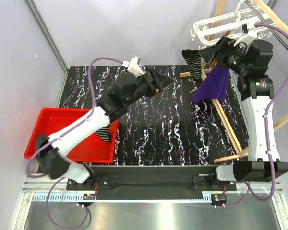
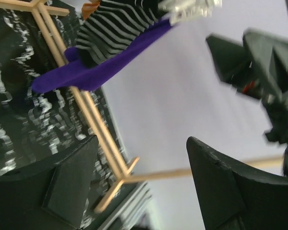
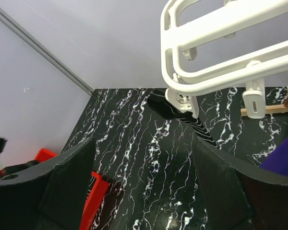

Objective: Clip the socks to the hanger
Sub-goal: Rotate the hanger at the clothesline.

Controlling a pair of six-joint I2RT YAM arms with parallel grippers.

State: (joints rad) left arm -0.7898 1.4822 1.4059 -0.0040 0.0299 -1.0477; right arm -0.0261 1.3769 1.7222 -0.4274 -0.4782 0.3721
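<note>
So, one sock (image 3: 165,106) is up: it hangs from a clip (image 3: 181,100) at the lower-left corner of the hanger (image 3: 221,72), which fills the upper right of the right wrist view. In the top view that spot is at upper right, w/ the purple cloth (image 1: 213,84) draped on the wooden rack (image 1: 229,127) just to its right. A second sock (image 1: 104,135) lies in the red bin (image 1: 48,120) at the lower left of the top view, well apart from the hanger. The left pincer (image 2: 143,143) is over the mid-worktop (image 1: 149,139), fingers apart, nothing btwn them, facing the hung sock. The right pincer (image 3: 144,143) sits near the hanger at upper right, also spread and empty. Looks like we're btwn socks: first one clipped, second not yet fetched. Next move is prob the left arm swinging to the bin at lower left, dropping onto the second sock and pinching it near one end, so a free hem is left to feed into a clip. The right arm is placed to work a spare clip. Main risk: limp fabric bunching, so the hem misses the clip mouth.
</note>
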